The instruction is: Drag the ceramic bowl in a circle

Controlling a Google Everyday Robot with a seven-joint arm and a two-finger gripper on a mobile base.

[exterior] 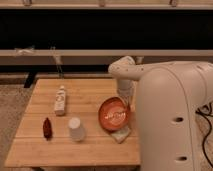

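Note:
The ceramic bowl (114, 114) is a shallow, glossy orange-red bowl at the right side of the wooden table (75, 152). It is tilted a little, and its near edge rests on a pale flat item (120, 134). My gripper (124, 98) reaches down from the large white arm (170, 110) and sits at the bowl's far right rim. The arm is just beyond the bowl's right edge.
A white bottle (60, 100) lies at the table's left. A dark red item (47, 128) and a small white upturned cup (75, 129) stand front left. A dark shelf and rail run behind the table. Cables lie on the floor at the right (206, 112).

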